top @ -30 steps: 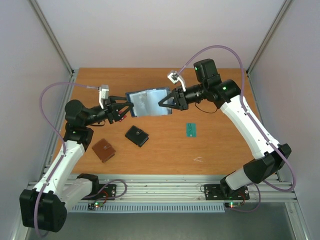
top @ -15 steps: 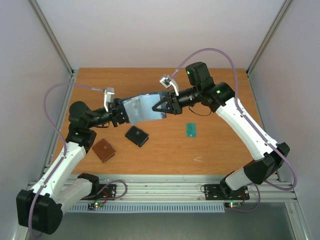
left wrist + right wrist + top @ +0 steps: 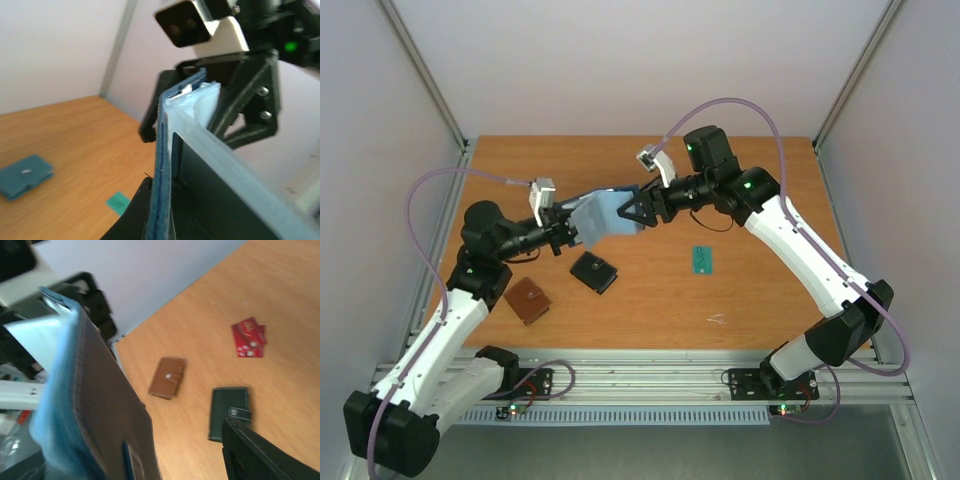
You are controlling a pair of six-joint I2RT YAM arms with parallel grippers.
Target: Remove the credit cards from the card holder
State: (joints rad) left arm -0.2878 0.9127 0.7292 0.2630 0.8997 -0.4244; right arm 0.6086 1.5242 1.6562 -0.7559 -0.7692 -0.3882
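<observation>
1. Pale walls close in a wooden surface, with both arms reaching toward the middle of its far half.
2. Between them the card holder is lifted clear of the surface, folded partly open with its pale blue pockets showing.
3. Its near-left end is pinched in the closed left hand.
4. At the other end is the right hand. Its jaws are spread, and one finger stands well away from the holder in the right wrist view, so it is not clamping anything.
5. Done so far: a teal card lies flat on the surface to the right, well apart from the holder. Two overlapping red cards also lie out on the wood, seen only from the right wrist.
6. Left to do, as I judge it: no black card shows anywhere on the surface, so it is probably inside the pockets, though I cannot see it there.
7. A black wallet and a brown wallet lie closed below the holder, apart from both hands.
</observation>
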